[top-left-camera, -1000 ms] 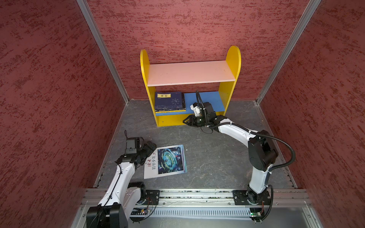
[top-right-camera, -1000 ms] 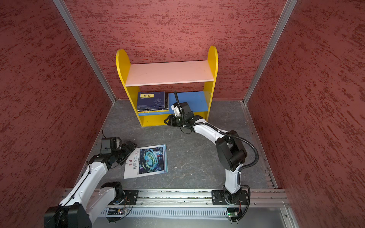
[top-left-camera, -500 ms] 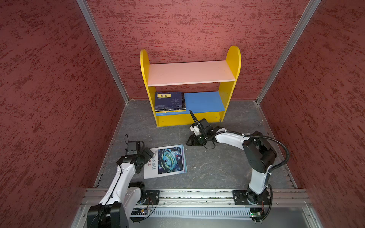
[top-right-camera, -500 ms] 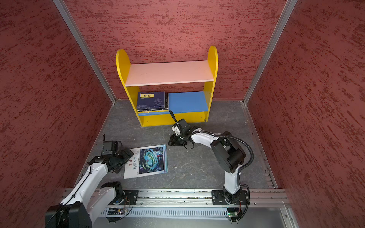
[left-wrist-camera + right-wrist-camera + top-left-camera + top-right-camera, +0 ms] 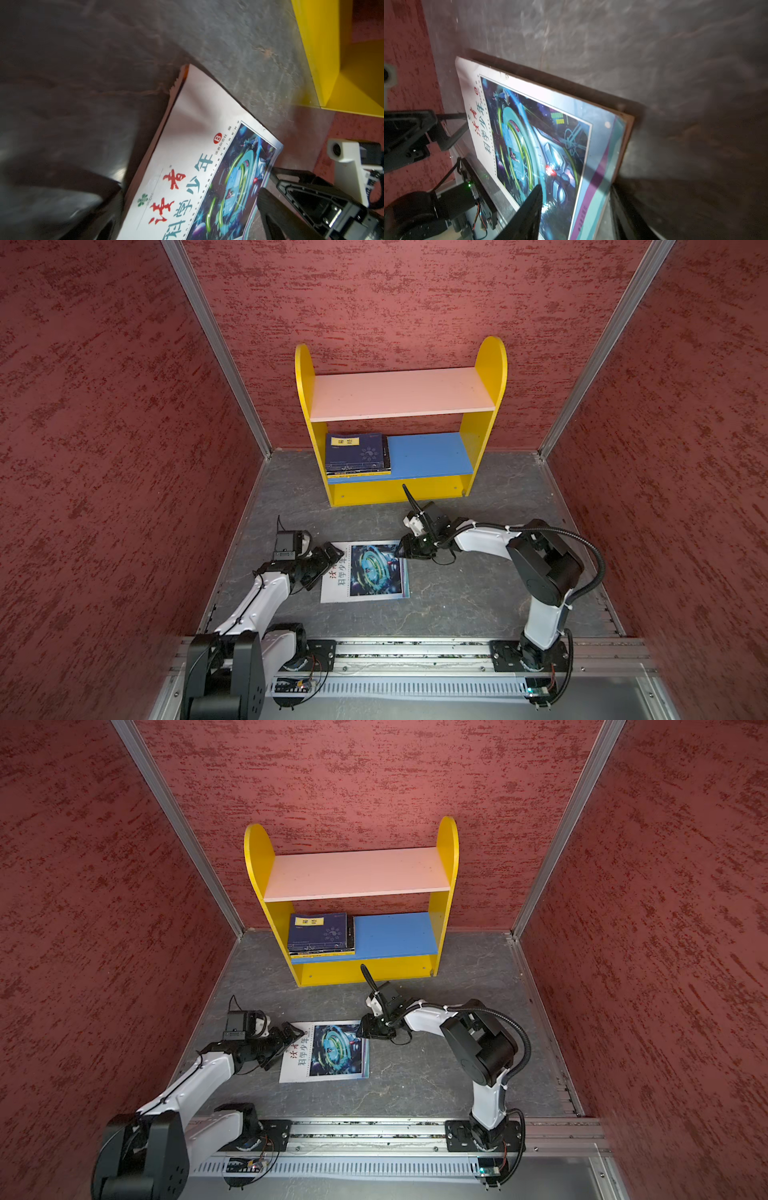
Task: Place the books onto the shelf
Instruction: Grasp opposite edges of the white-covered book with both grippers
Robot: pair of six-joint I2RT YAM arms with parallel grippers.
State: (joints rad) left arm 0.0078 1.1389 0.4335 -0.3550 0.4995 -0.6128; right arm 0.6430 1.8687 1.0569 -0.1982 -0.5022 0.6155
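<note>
Lying flat, the thin magazine (image 5: 365,572) looked light and floppy, an edge-pinch job; left gripper (image 5: 323,567) gaped empty beside it, right gripper (image 5: 405,552) part-open, seemingly empty, over its corner.

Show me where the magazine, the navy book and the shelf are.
magazine (image 5: 376,572): in a top view, middle of its cover picture.
navy book (image 5: 356,452): in a top view, centre of its front cover.
shelf (image 5: 399,391): in a top view, bare pink upper board.
</note>
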